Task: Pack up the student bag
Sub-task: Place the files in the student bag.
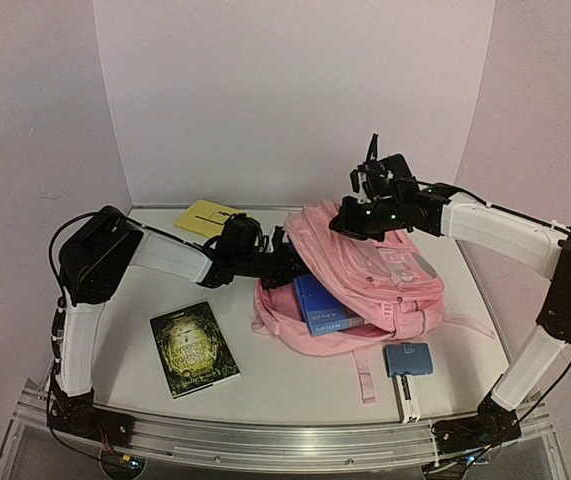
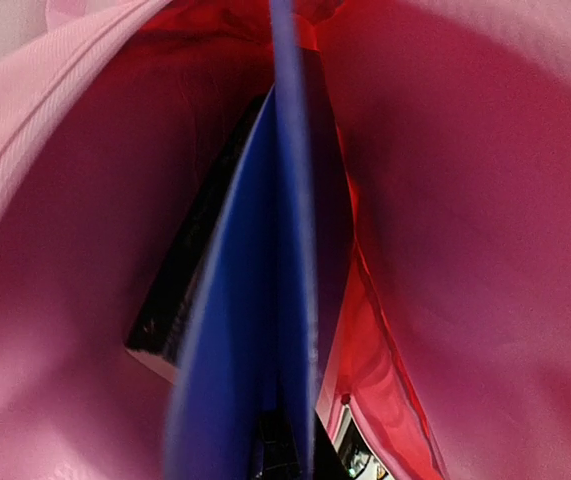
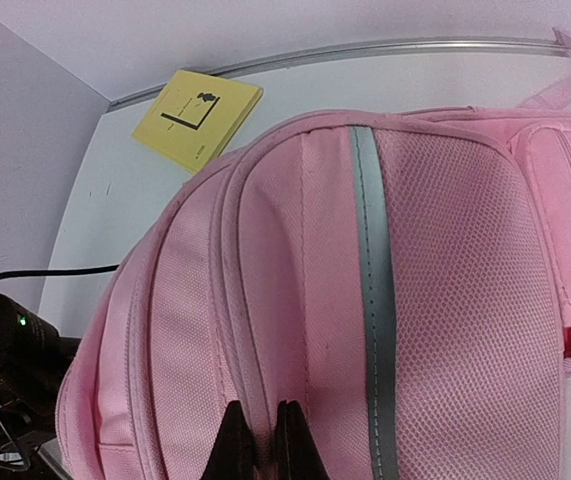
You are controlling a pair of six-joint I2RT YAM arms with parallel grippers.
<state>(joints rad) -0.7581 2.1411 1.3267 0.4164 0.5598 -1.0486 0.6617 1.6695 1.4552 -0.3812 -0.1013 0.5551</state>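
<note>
Inside the student bag (image 1: 395, 272), left hand (image 1: 290, 270) clamps blue book (image 1: 325, 305) edge; right hand (image 3: 261, 440) pinches fabric.

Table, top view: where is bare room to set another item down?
Front centre of the table, between the green book and the strap of the bag, is bare; so is the strip right of the blue pouch. Crowded: the bag mouth, where the left arm meets the blue book.

L arm up from base, elbow high, forearm stretched R; L gripper (image 1: 287, 270) inside student bag (image 1: 395, 290), clamped on blue book (image 1: 323, 305). R arm arched over from R side, R gripper (image 3: 261, 418) pointing down, pinched tight on bag fabric.
</note>
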